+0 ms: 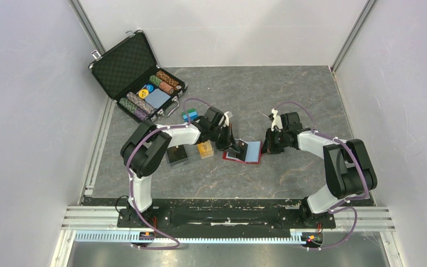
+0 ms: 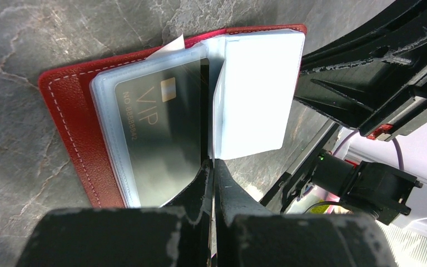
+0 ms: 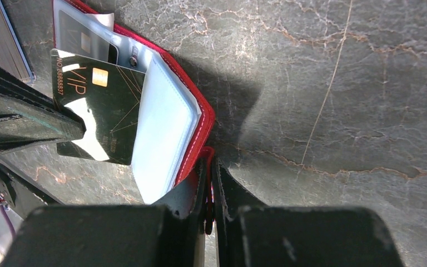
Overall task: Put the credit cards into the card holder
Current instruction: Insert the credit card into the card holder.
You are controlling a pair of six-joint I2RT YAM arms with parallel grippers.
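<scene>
At rear left of the grey stone-patterned table, an open black foam-lined chip case with rows of striped poker chips. Nearer, beside the left arm, a small black box, and just right of it an orange-gold box on the table. Next, the left gripper, jaws narrowed to a slit, pinching the edge of a dark VIP credit card with a gold chip, its other edge tucked under the clear sleeves. At centre, the red card holder, spread open on the table, with a second dark card already in a sleeve. On its right, the right gripper, clamped tight on the edge of the red cover.
</scene>
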